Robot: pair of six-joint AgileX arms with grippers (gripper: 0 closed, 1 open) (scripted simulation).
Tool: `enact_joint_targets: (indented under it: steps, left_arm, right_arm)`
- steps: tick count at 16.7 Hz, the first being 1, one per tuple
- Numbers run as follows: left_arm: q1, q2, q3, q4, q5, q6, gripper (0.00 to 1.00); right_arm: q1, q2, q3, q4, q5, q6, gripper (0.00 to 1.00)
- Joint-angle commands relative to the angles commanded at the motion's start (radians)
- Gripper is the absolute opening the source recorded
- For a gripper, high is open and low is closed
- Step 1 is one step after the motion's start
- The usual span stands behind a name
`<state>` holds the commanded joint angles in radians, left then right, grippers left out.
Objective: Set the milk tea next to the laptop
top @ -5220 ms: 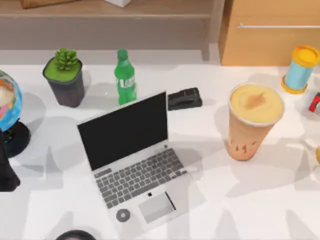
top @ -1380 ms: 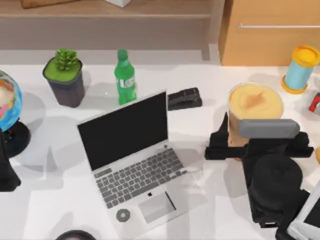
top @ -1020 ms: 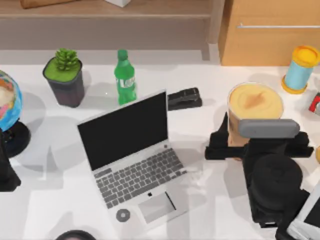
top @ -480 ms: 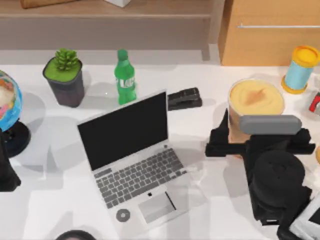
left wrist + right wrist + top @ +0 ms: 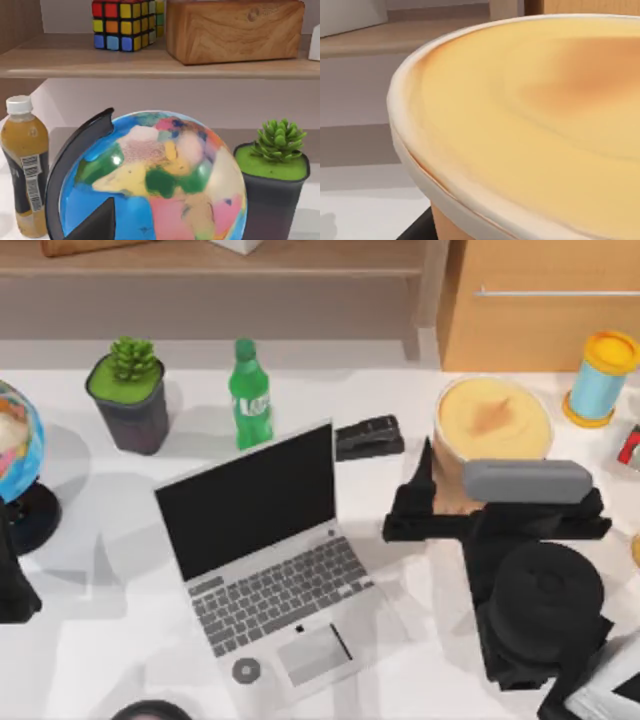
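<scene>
Our right claw (image 5: 470, 502) is clamped on the milk tea (image 5: 492, 422), whose creamy top sits just beyond the claw. The laptop (image 5: 262, 555) is off to the claw's left on the counter (image 5: 420, 660), a gap between them. Left arm parked by the globe (image 5: 150, 177), can't tell its claw's state.

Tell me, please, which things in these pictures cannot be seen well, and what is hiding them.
- Milk tea, top view: its lower side is hidden behind the right gripper.
- Milk tea, right wrist view: the picture's edges cut off its rim and body.
- Globe, left wrist view: the base is cut off.
- Left arm, top view: cut by the edge.
</scene>
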<state>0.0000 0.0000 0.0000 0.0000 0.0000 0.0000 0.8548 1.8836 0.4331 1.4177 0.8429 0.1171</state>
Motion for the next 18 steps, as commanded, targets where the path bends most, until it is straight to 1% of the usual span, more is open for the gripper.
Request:
enact_joint_targets:
  steps: [5, 9, 14, 18]
  left_arm:
    - [0.000, 0.000, 0.000, 0.000, 0.000, 0.000, 1.00]
    - [0.000, 0.000, 0.000, 0.000, 0.000, 0.000, 1.00]
    - [0.000, 0.000, 0.000, 0.000, 0.000, 0.000, 1.00]
    - [0.000, 0.000, 0.000, 0.000, 0.000, 0.000, 1.00]
  right_arm:
    - [0.145, -0.089, -0.007, -0.046, 0.082, 0.021, 0.00]
    - [0.242, -0.144, -0.021, -0.142, 0.169, 0.061, 0.00]
    - [0.313, -0.189, -0.028, -0.329, 0.292, 0.131, 0.00]
    - [0.342, -0.214, -0.028, -0.454, 0.360, 0.173, 0.00]
